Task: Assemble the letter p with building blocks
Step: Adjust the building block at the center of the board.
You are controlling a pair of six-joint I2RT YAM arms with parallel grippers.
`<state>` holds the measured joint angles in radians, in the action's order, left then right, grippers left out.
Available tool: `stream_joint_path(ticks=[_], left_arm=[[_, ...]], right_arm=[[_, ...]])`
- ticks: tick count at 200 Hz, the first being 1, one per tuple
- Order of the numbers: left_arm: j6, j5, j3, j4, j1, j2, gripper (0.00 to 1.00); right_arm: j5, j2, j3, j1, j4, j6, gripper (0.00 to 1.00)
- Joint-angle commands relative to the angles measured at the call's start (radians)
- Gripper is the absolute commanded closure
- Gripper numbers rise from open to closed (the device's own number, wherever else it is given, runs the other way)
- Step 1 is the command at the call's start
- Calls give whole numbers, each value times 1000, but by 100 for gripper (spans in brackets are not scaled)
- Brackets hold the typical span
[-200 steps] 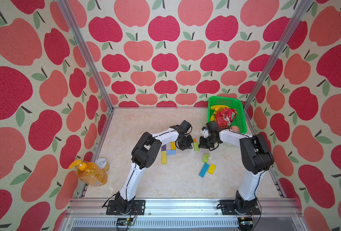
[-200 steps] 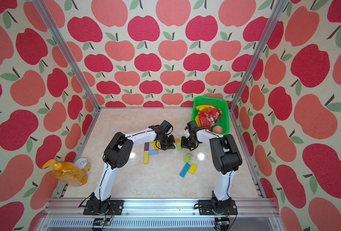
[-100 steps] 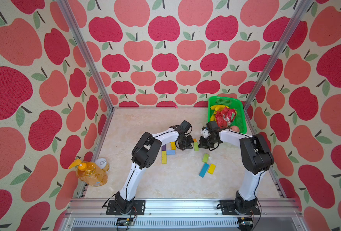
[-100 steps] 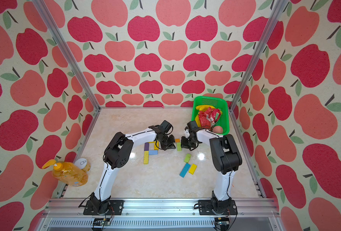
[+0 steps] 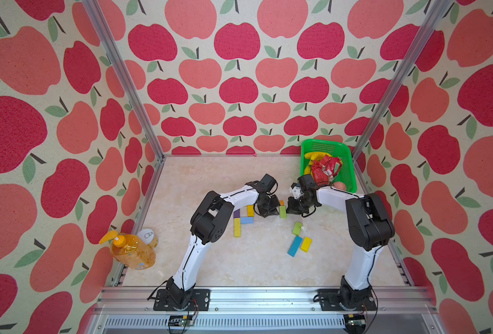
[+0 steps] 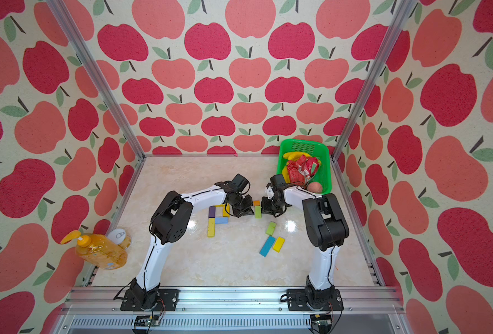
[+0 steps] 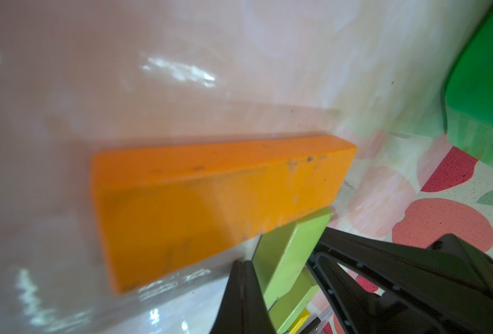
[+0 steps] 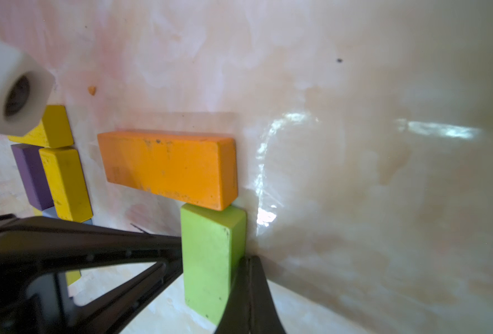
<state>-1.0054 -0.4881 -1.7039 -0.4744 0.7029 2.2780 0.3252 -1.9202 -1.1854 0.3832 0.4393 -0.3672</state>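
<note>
Light green block [image 8: 210, 254] lies flat on the table [image 8: 355, 144], end butting the orange block [image 8: 170, 167], flanked by left gripper [image 7: 242, 274] and right gripper [image 8: 249, 271], both pressed shut and seemingly touching its long sides; judged light, rigid, slick, prone to sliding, so pinch mid-length across those sides.

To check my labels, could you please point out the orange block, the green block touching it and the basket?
orange block [image 8: 167, 167]: right wrist view, top face.
green block [image 8: 207, 257]: right wrist view, top face.
basket [image 5: 323, 147]: in a top view, far wall.
</note>
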Motion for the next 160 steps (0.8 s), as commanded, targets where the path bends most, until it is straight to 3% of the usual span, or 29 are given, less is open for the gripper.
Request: stream_joint_path(ticks=[1,160], left_arm=[[-10,-13,-2,7,-7,32,100],[-15,-33,12,28,-19,41,100]], right_arm=[[-42,-53,11,-4,49,19,100],[-63,-60,-17,-15,93,30,100]])
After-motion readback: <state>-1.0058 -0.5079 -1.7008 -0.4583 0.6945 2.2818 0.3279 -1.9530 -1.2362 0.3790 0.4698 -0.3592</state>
